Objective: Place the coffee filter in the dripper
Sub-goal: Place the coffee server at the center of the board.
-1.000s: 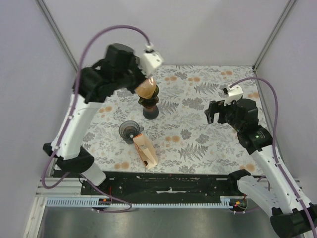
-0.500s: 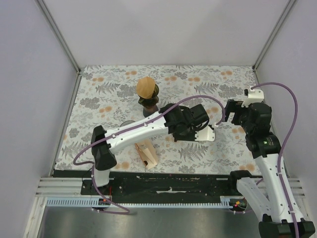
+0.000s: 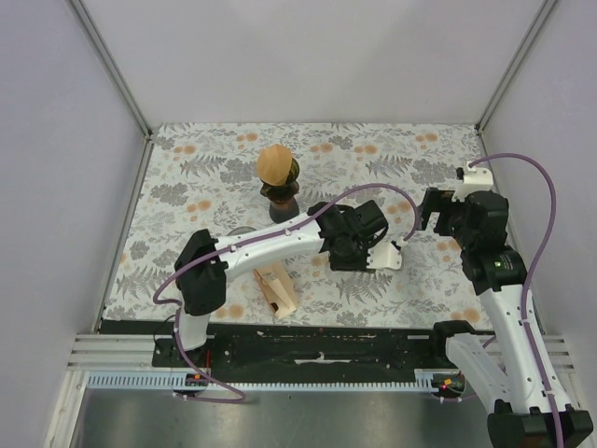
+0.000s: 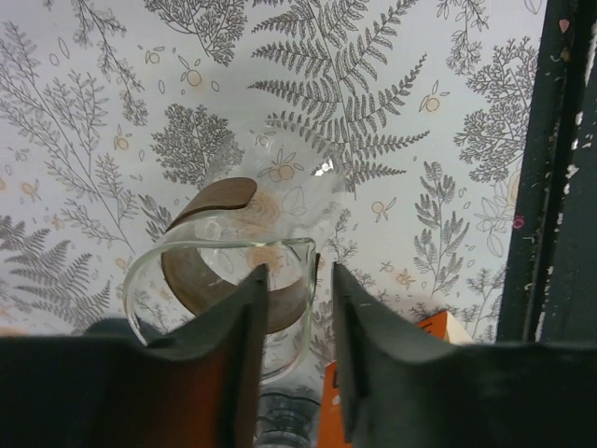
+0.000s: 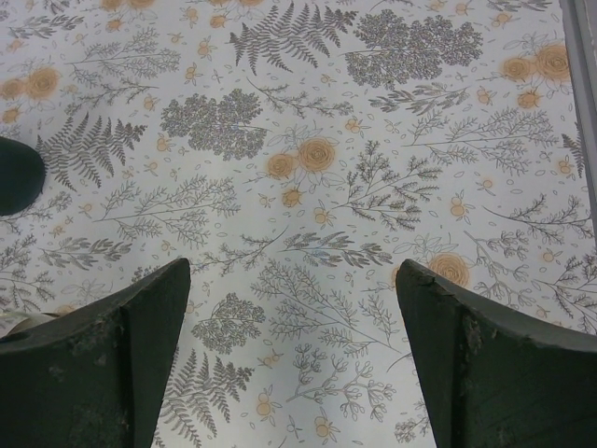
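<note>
A brown paper coffee filter (image 3: 275, 164) sits in the top of the dark dripper (image 3: 281, 198) at the back middle of the table, with no gripper touching it. My left gripper (image 3: 366, 245) is low over the middle of the table, well to the right of the dripper. In the left wrist view its jaws (image 4: 291, 280) stand a narrow gap apart with the rim of the glass carafe between them. My right gripper (image 3: 427, 213) hovers at the right side. In the right wrist view it (image 5: 294, 280) is wide open and empty over the floral cloth.
A glass carafe with a wooden collar (image 4: 233, 271) stands on the cloth at my left fingers, partly hidden by the arm in the top view (image 3: 239, 231). A wooden filter holder (image 3: 274, 288) lies near the front edge. The black front rail (image 4: 560, 187) borders the table.
My left arm has left the dripper and swung down to the middle right of the table, leaving the filter in the dripper. My right gripper has drawn back a little to the right.
</note>
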Tool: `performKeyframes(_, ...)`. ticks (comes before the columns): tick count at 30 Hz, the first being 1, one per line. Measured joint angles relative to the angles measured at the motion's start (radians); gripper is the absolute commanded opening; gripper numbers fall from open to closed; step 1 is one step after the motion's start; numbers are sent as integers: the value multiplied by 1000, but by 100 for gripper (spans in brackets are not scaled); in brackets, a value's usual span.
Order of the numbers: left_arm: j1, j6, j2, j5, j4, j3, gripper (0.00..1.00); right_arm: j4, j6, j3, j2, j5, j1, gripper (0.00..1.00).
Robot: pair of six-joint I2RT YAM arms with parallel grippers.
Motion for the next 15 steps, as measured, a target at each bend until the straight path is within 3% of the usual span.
performKeyframes(1,2,10,0,7,4,0,67,0,0,0,0,-2,0,98)
performKeyframes(2,5,11,0,13,7,0,73,0,-2,0,0,-3,0,98)
performKeyframes(11,31,10,-39,54,-23,56,82,0,-4,0,1,-41,0,98)
performKeyframes(15,158,-17,-172,115,-41,81,82,0,-6,0,5,-63,0,98)
